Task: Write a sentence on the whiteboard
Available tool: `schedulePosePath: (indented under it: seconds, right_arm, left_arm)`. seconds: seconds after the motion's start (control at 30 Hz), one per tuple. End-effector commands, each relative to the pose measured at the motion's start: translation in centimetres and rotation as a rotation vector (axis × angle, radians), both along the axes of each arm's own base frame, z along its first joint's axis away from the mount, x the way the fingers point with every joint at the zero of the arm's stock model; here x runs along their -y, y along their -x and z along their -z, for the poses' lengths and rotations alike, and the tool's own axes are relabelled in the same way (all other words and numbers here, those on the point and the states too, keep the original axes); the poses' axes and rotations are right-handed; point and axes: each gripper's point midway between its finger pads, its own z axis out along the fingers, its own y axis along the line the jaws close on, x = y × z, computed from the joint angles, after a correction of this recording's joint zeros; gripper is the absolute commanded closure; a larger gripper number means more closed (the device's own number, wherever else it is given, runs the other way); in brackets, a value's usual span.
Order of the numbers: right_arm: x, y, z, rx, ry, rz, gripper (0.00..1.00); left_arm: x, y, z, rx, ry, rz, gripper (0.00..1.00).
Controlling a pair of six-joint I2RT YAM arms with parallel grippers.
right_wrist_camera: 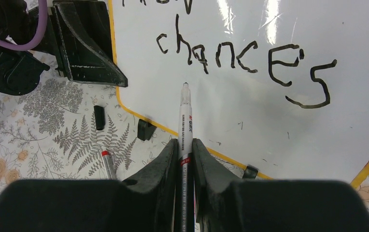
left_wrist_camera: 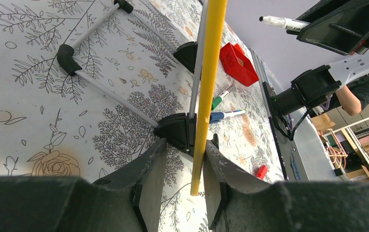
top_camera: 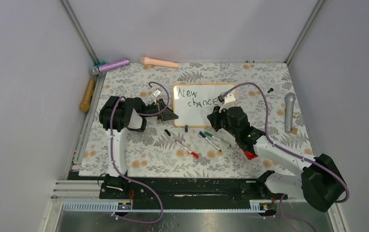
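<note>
Right fingers (right_wrist_camera: 159, 166) around marker (right_wrist_camera: 185, 116) at whiteboard (right_wrist_camera: 269, 130)

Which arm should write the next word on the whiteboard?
Right. The right gripper holds the marker, tip pointed at blank whiteboard below "chances"; the left gripper only straddles the frame.

A small glossy whiteboard (top_camera: 199, 117) with a thin light-wood frame sits mid-table (top_camera: 139, 145). Its unfinished sentence (top_camera: 201, 102) reads "New chances" in black handwriting across two lines.
</note>
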Motion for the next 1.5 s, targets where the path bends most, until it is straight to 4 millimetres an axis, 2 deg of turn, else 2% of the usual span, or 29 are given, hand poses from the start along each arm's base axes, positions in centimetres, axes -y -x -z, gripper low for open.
schedulePosePath:
  seconds: [0.0,0.13,0.3,0.63,0.7,0.77,1.03,1.23,1.27,1.37,1.47]
  right_arm:
    - [-0.6,-0.8,-1.4,0.072,-0.012,0.009,1.00]
    - [-1.0,-0.7,-1.5,0.081,-0.011,0.000,1.00]
    - [-1.0,-0.6,-1.4,0.099,-0.004,0.005,1.00]
    - [-0.3,-0.7,-1.5,0.128,0.027,0.029,1.00]
    - [-0.3,-0.6,-1.8,0.131,0.025,0.029,1.00]
    - [0.0,-0.6,-1.8,0.138,0.024,0.036,1.00]
    - [-0.1,-0.5,-1.7,0.127,0.015,0.035,1.00]
    - [-0.2,-0.5,-1.5,0.122,0.017,0.036,1.00]
    - [-0.2,-0.5,-1.4,0.118,0.016,0.034,1.00]
    - [-0.6,-0.5,-1.6,0.114,0.006,0.020,1.00]
    - [-0.6,-0.4,-1.5,0.110,0.004,0.021,1.00]
  left_arm:
    - [0.1,-1.1,0.6,0.024,-0.007,-0.067,0.67]
    - [0.0,-1.1,0.7,0.021,-0.007,-0.067,0.66]
    - [0.1,-1.1,0.6,0.022,-0.006,-0.068,0.45]
    - [0.0,-1.4,0.6,0.015,-0.006,-0.089,0.16]
    - [0.0,-1.4,0.6,0.007,-0.004,-0.086,0.05]
    - [0.0,-1.5,0.6,0.004,-0.002,-0.085,0.01]
    - [-0.1,-1.7,0.6,0.004,-0.004,-0.114,0.01]
    - [0.0,-1.7,0.6,-0.006,-0.001,-0.107,0.05]
    - [0.0,-1.7,0.6,-0.010,0.000,-0.101,0.12]
    - [0.3,-1.2,0.6,-0.019,0.005,-0.024,0.42]
    - [0.6,-1.2,0.6,-0.035,0.010,0.023,0.51]
